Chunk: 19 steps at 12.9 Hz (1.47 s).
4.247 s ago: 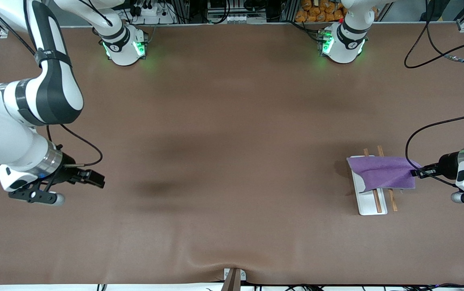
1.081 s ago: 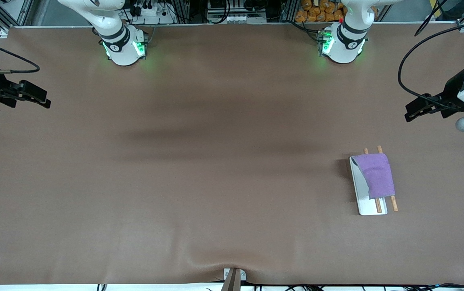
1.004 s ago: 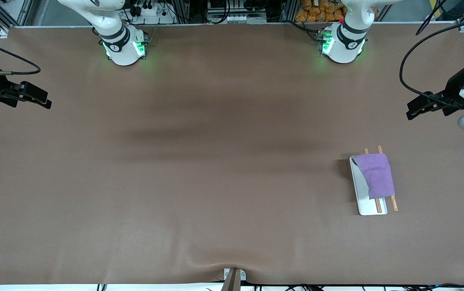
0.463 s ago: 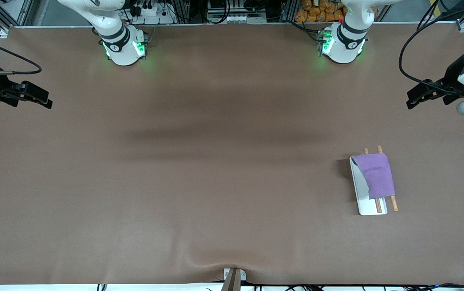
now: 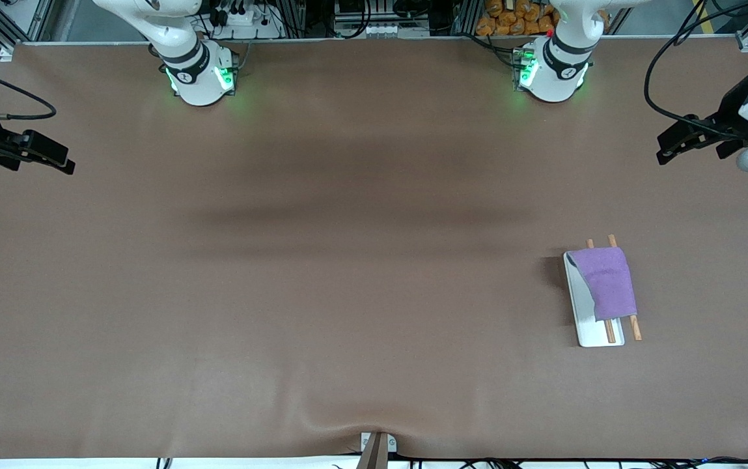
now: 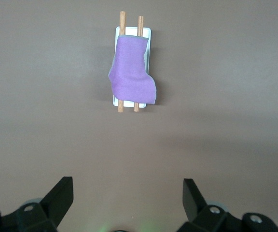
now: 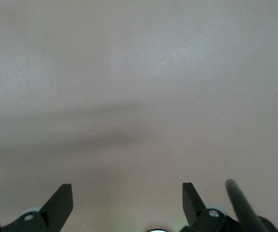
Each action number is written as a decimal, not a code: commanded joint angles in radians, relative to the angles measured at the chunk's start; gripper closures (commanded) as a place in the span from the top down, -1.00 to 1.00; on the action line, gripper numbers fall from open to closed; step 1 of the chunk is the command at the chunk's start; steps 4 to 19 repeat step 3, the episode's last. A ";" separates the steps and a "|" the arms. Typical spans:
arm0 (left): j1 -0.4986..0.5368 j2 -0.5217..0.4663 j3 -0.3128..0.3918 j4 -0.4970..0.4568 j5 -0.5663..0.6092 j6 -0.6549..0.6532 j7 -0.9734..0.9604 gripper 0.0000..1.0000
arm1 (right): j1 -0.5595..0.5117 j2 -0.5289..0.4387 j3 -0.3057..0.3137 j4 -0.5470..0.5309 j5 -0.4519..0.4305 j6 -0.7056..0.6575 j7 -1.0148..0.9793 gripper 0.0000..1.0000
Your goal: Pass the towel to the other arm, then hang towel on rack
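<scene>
The purple towel (image 5: 604, 281) hangs draped over the two wooden rods of the white rack (image 5: 598, 332), toward the left arm's end of the table. The left wrist view also shows the towel (image 6: 131, 78) lying across the rack (image 6: 148, 36). My left gripper (image 5: 672, 143) is raised at the table's edge on the left arm's end, open and empty (image 6: 128, 193), well away from the rack. My right gripper (image 5: 55, 156) is raised at the table's edge on the right arm's end, open with nothing in it (image 7: 127, 193), over bare brown mat.
The brown mat (image 5: 347, 273) covers the whole table with a small bump near the front edge. The two arm bases (image 5: 201, 75) (image 5: 551, 71) stand along the table's edge farthest from the camera. A small bracket (image 5: 377, 446) sits at the nearest edge.
Earlier the left gripper was at the towel on the rack; it has let go and pulled away upward. Over the last second both arms drifted slightly farther out; the towel stays folded over the rods.
</scene>
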 commanded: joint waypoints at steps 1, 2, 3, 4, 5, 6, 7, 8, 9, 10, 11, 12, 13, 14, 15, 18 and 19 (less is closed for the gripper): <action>-0.020 -0.019 0.015 0.014 0.003 -0.040 0.014 1.00 | 0.008 -0.013 -0.006 -0.008 -0.003 0.000 -0.006 1.00; -0.020 -0.018 0.013 0.018 0.004 -0.049 0.012 1.00 | 0.008 -0.013 -0.006 -0.006 -0.003 0.000 -0.006 1.00; -0.020 -0.018 0.013 0.017 0.004 -0.051 0.014 1.00 | 0.008 -0.013 -0.006 -0.005 -0.003 0.003 -0.006 1.00; -0.020 -0.018 0.013 0.017 0.004 -0.051 0.014 1.00 | 0.008 -0.013 -0.006 -0.005 -0.003 0.003 -0.006 1.00; -0.020 -0.018 0.013 0.017 0.004 -0.051 0.014 1.00 | 0.008 -0.013 -0.006 -0.005 -0.003 0.003 -0.006 1.00; -0.020 -0.018 0.013 0.017 0.004 -0.051 0.014 1.00 | 0.008 -0.013 -0.006 -0.005 -0.003 0.003 -0.006 1.00; -0.020 -0.018 0.013 0.017 0.004 -0.051 0.014 1.00 | 0.008 -0.013 -0.006 -0.005 -0.003 0.003 -0.006 1.00; -0.020 -0.018 0.013 0.017 0.004 -0.051 0.014 1.00 | 0.008 -0.013 -0.006 -0.005 -0.003 0.003 -0.006 1.00; -0.020 -0.018 0.013 0.017 0.004 -0.051 0.014 1.00 | 0.008 -0.013 -0.006 -0.005 -0.003 0.003 -0.006 1.00; -0.020 -0.018 0.013 0.017 0.004 -0.051 0.014 1.00 | 0.008 -0.013 -0.006 -0.005 -0.003 0.003 -0.006 1.00; -0.020 -0.018 0.013 0.017 0.004 -0.051 0.014 1.00 | 0.008 -0.013 -0.006 -0.005 -0.003 0.003 -0.006 1.00; -0.020 -0.018 0.013 0.017 0.004 -0.051 0.014 1.00 | 0.008 -0.013 -0.006 -0.005 -0.003 0.003 -0.006 1.00; -0.020 -0.018 0.013 0.017 0.004 -0.051 0.014 1.00 | 0.008 -0.013 -0.006 -0.005 -0.003 0.003 -0.006 1.00; -0.020 -0.018 0.013 0.017 0.004 -0.051 0.014 1.00 | 0.008 -0.013 -0.006 -0.005 -0.003 0.003 -0.006 1.00; -0.020 -0.018 0.013 0.017 0.004 -0.051 0.014 1.00 | 0.008 -0.013 -0.006 -0.005 -0.003 0.003 -0.006 1.00; -0.020 -0.018 0.013 0.017 0.004 -0.051 0.014 1.00 | 0.008 -0.013 -0.006 -0.005 -0.003 0.003 -0.006 1.00; -0.020 -0.018 0.013 0.017 0.004 -0.051 0.014 1.00 | 0.008 -0.013 -0.006 -0.005 -0.003 0.003 -0.006 1.00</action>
